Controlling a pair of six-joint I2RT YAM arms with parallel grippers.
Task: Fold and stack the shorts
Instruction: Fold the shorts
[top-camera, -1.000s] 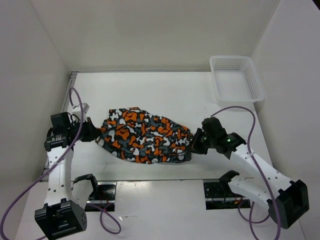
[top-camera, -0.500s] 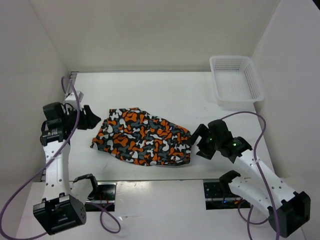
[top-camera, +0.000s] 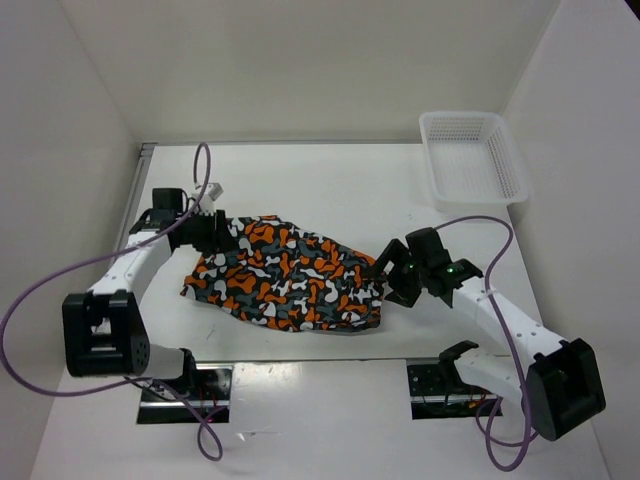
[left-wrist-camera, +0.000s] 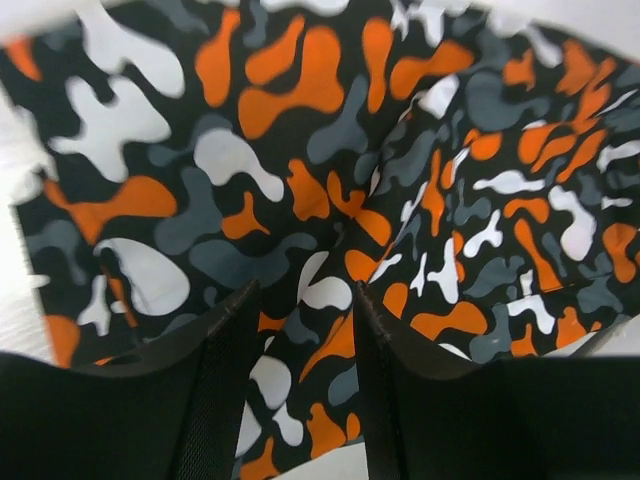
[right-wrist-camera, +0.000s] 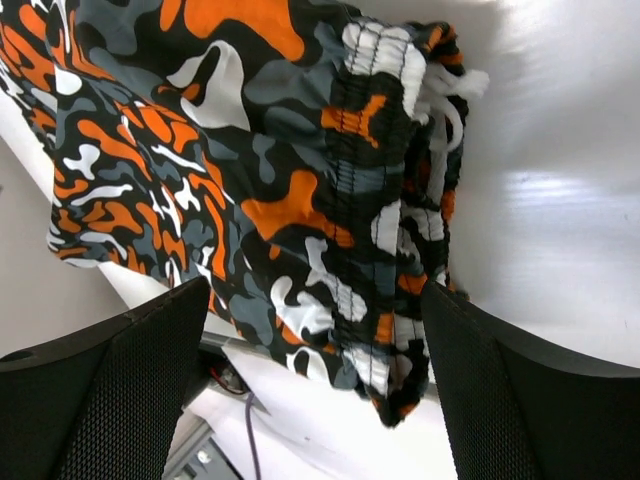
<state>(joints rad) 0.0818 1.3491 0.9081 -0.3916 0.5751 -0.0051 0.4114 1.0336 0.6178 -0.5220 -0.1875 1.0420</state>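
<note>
The camouflage shorts (top-camera: 290, 275) lie spread on the white table, long axis left to right. My left gripper (top-camera: 222, 232) hovers over their far left corner. In the left wrist view its fingers (left-wrist-camera: 304, 290) stand partly apart, with flat fabric (left-wrist-camera: 300, 130) showing between them and nothing pinched. My right gripper (top-camera: 385, 280) sits at the shorts' right end. The right wrist view shows it (right-wrist-camera: 315, 290) wide open, with the gathered waistband (right-wrist-camera: 365, 180) lying loose below the gap.
A white mesh basket (top-camera: 460, 117) stands at the table's far right corner. Purple cables loop from both arms over the near left and right of the table. Walls close in the left, back and right sides.
Both grippers were shut at the shorts' ends and have opened. The left arm pulled back, then swung in over the far left corner. The right stays at the waistband end.
</note>
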